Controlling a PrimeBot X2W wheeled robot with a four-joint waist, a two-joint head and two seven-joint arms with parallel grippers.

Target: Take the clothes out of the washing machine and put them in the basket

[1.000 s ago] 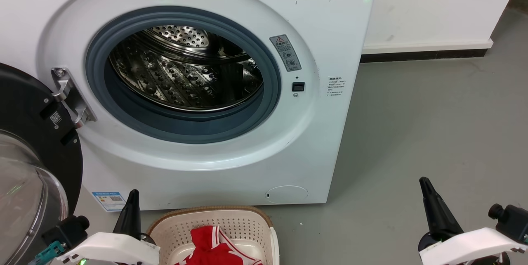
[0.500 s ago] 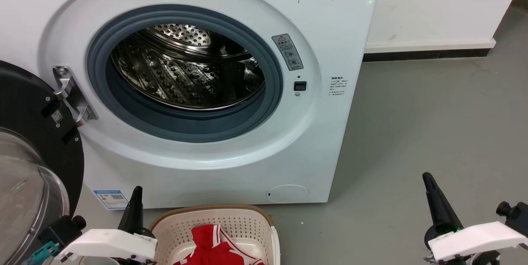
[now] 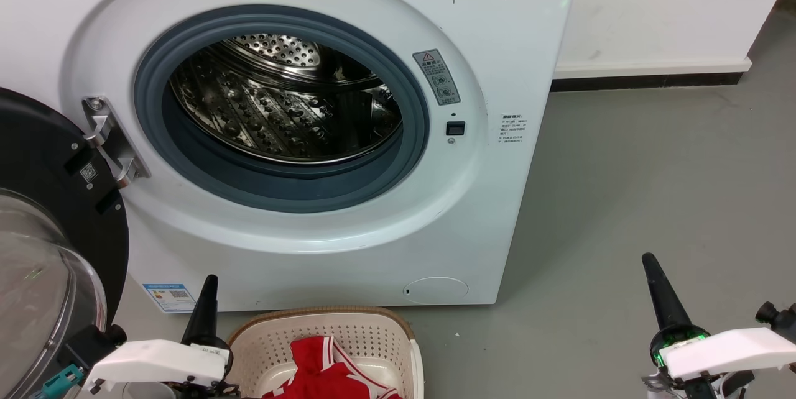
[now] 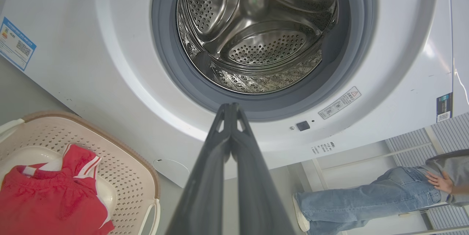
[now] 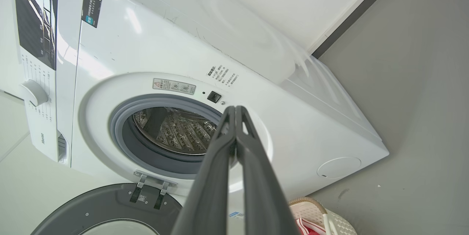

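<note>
The white washing machine (image 3: 485,32) stands with its black-rimmed glass door (image 3: 43,243) swung open to the left; I see only bare steel in its drum (image 3: 280,107). Red clothes (image 3: 323,371) with white striped trim lie in the cream basket (image 3: 273,340) on the floor in front of the machine. My left gripper (image 3: 208,284) is shut and holds nothing, just left of the basket. My right gripper (image 3: 650,262) is shut and holds nothing, over the floor at the lower right. The left wrist view shows the drum (image 4: 256,30), the basket (image 4: 121,161) and the clothes (image 4: 51,198).
Grey floor (image 3: 653,188) stretches to the machine's right, up to a white wall with a dark skirting (image 3: 647,82). In the left wrist view a person in jeans (image 4: 366,200) stands beyond the machine.
The head camera has shifted slightly, so the whole picture sits a little to the right. Both grippers have crept a bit upward in the picture; both stay shut.
</note>
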